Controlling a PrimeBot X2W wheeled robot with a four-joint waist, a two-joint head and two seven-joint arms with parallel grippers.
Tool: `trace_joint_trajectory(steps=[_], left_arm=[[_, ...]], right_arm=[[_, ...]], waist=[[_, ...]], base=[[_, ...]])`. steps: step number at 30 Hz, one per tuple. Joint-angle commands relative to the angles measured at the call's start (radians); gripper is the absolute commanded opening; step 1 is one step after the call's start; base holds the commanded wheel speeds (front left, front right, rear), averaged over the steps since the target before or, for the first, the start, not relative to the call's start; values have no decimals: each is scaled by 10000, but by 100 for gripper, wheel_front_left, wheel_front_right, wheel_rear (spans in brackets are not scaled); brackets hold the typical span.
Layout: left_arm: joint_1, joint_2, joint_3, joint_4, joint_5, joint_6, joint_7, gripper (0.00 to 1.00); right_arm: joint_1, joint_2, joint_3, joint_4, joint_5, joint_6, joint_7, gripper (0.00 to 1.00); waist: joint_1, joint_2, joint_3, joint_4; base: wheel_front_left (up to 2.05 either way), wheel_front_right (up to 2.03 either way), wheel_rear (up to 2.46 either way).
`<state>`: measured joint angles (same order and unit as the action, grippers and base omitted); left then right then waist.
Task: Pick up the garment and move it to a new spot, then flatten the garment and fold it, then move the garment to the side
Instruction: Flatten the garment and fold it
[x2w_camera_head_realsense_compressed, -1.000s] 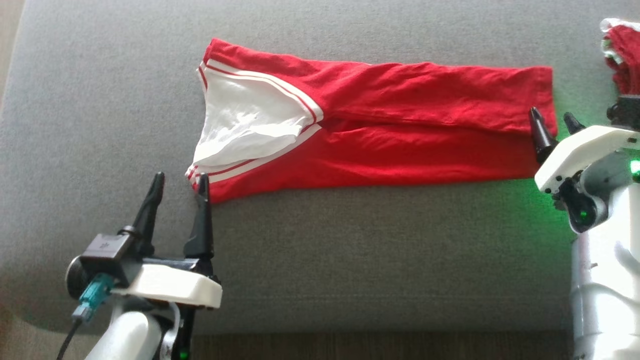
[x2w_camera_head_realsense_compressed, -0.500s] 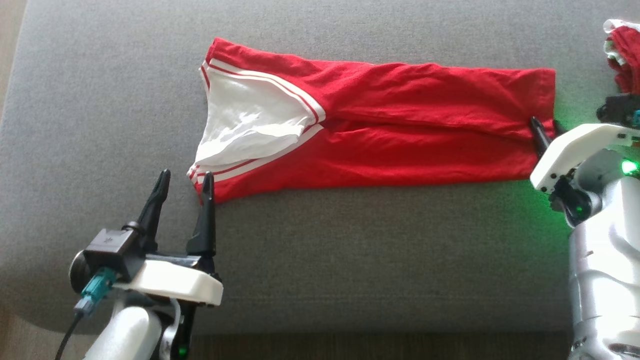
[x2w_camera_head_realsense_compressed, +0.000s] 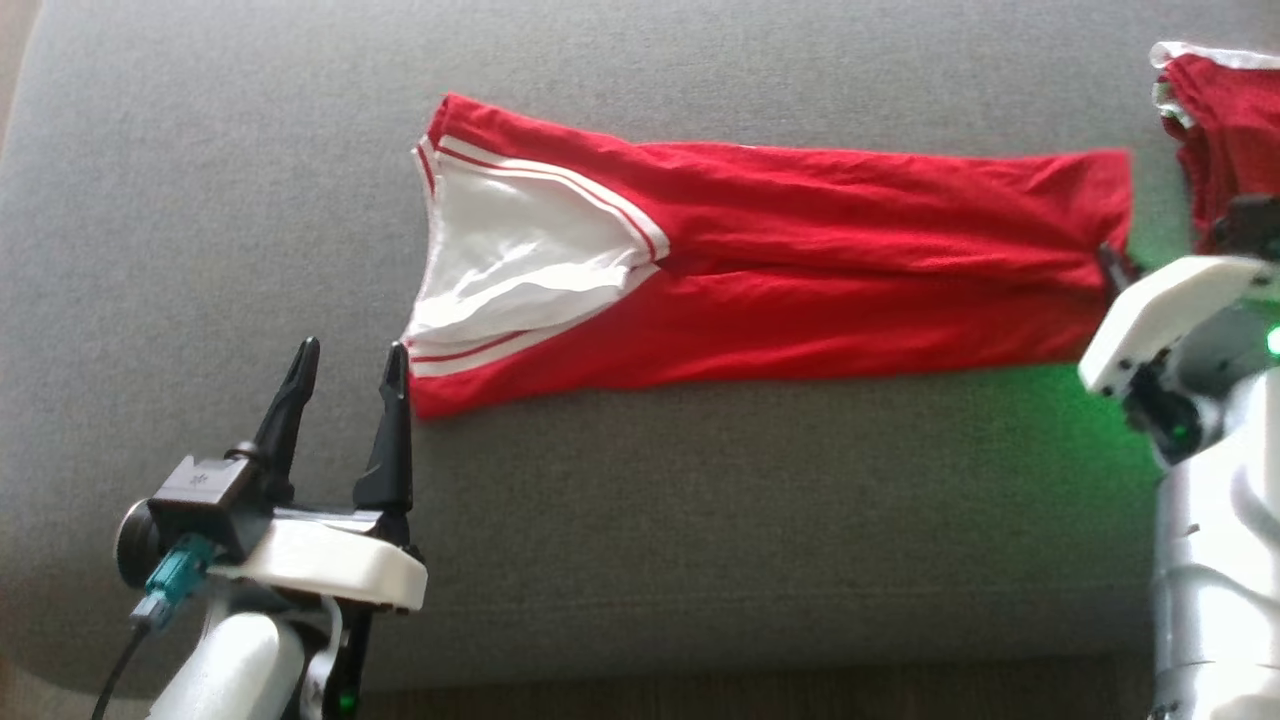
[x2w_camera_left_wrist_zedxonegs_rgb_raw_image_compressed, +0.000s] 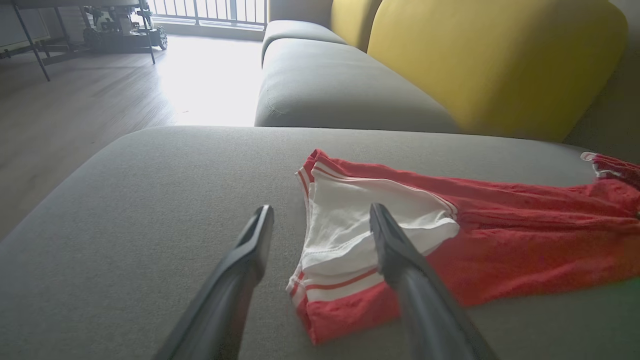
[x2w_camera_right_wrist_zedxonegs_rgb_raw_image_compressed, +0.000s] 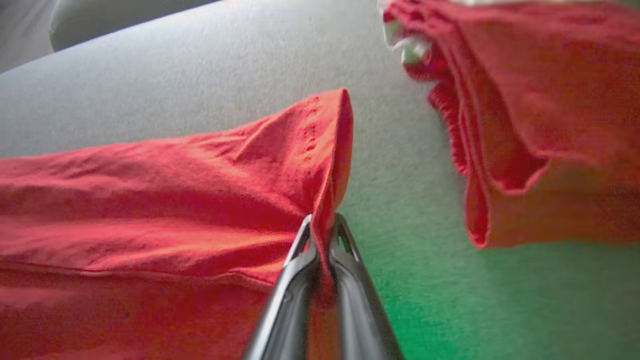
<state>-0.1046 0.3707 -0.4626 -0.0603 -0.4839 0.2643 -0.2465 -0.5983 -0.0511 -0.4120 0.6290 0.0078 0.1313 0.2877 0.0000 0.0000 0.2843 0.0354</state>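
One right gripper (x2w_camera_right_wrist_zedxonegs_rgb_raw_image_compressed: 322, 223): two fingers pressed together, pinching the hem edge of the red garment (x2w_camera_right_wrist_zedxonegs_rgb_raw_image_compressed: 175, 190) at its right end. One left gripper (x2w_camera_head_realsense_compressed: 348, 352): fingers spread, holding nothing, just beside the garment's white-panelled left corner. One red garment with white striped trim, possibly a sports jersey, folded lengthwise across the grey sofa cushion (x2w_camera_head_realsense_compressed: 700, 520). One second red garment (x2w_camera_head_realsense_compressed: 1225, 130), bunched near the right end, not touching. Two yellow back cushions (x2w_camera_left_wrist_zedxonegs_rgb_raw_image_compressed: 490, 60).
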Motion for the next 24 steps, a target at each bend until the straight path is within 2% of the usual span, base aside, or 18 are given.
trace_joint_trajectory(steps=[1, 7, 13, 17, 24], left_arm=[[-171, 267, 482, -318, 51, 61, 8, 100], [-168, 270, 417, -281, 11, 51, 56, 100], [-224, 223, 296, -230, 14, 24, 75, 100], [-286, 145, 213, -159, 1, 8, 79, 100], [-398, -12, 104, -76, -8, 11, 68, 100]], right_arm=[[-165, -135, 154, -936, -78, -6, 205, 0], [-56, -140, 520, -2602, 478, -6, 1089, 0], [67, -7, 1403, -3997, 2081, -6, 2192, 0], [42, 4, 2165, -4356, 3743, -6, 2687, 0], [-132, 6, 3202, -4180, 4739, -6, 2591, 0]], waist=[[0, 0, -53, -84], [0, 0, -165, -185], [0, 0, -194, -73], [0, 0, -195, 177], [0, 0, -170, 725]], base=[[0, 0, 0], [0, 0, 0], [0, 0, 0], [0, 0, 0], [0, 0, 0]])
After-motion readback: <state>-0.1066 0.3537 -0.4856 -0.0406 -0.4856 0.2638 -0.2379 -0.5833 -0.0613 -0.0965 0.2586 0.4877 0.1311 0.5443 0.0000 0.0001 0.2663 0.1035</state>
